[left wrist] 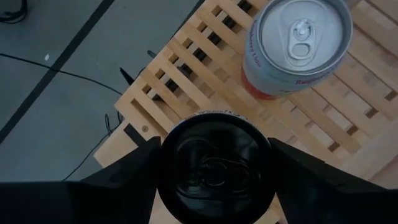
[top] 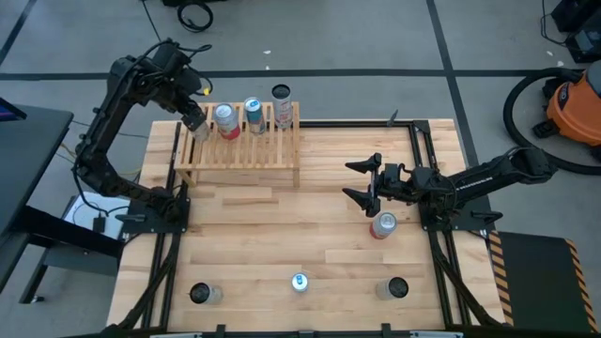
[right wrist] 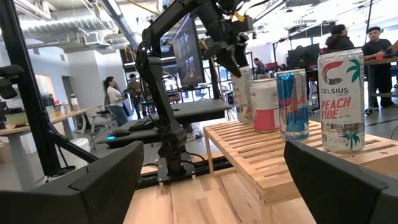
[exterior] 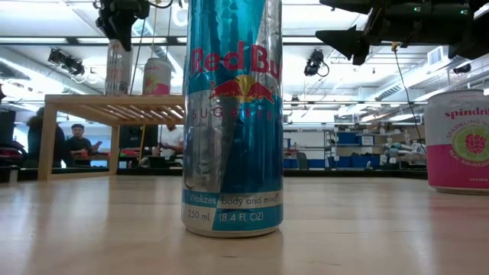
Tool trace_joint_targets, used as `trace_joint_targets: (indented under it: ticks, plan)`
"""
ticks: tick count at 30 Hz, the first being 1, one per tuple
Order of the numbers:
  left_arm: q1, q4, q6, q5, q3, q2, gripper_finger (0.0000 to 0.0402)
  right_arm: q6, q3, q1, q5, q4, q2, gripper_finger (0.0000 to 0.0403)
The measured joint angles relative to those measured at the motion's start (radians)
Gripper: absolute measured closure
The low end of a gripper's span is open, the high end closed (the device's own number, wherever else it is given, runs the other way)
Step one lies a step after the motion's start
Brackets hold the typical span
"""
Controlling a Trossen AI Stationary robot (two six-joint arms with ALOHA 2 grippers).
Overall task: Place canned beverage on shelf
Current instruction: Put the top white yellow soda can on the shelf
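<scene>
You are looking at a plank worktop (top: 282,244) of pale wood, with the shelf (top: 239,150) standing at its far edge near the left arm. The left pincer (top: 195,122) is pinching a dark-topped can (left wrist: 214,168) at the shelf's left end, with the can's base at the slats. Beside it on the shelf, a pink-and-white can (top: 226,120), a blue can (top: 254,115) and a Celsius can (right wrist: 341,99) are standing upright in a row. The right pincer (top: 362,180) is hovering spread open above the worktop, well apart from the shelf, with a pink Spindrift can (top: 382,225) standing just beside it. At the near edge, a Red Bull can (exterior: 232,114) is standing between two dark-topped cans (top: 201,294) (top: 396,288). Beyond the worktop, you are seeing grey flooring (top: 376,38), an orange vacuum (top: 575,108), ceiling lighting and people (right wrist: 115,96) at desks.
</scene>
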Motion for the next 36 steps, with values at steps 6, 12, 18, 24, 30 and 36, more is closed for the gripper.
trace_joint_targets:
  ticks: [6,12,18,24,30,36]
  plan:
    - [0.0,0.002,-0.008,0.012,0.0,0.0,0.0104,0.0,0.0,0.0,0.0,0.0,0.0,0.0004]
    - [0.0,0.003,-0.014,0.013,0.0,-0.001,0.0094,0.0,0.0,0.0,0.0,0.0,0.0,0.0004]
    - [0.008,0.003,-0.016,-0.01,0.0,-0.001,0.0093,0.0,0.0,0.0,0.0,0.0,0.0,0.0004]
    - [0.008,0.01,-0.014,-0.014,0.0,-0.013,0.0093,0.0,0.0,0.0,0.0,0.0,0.0,0.0004]
    - [0.008,0.047,-0.003,-0.014,0.001,-0.037,0.0093,0.0,0.0,0.0,0.0,0.0,0.0,0.0004]
    - [0.008,0.081,0.009,-0.015,0.002,-0.044,0.0093,0.0,0.0,0.0,0.0,0.0,0.0,0.0004]
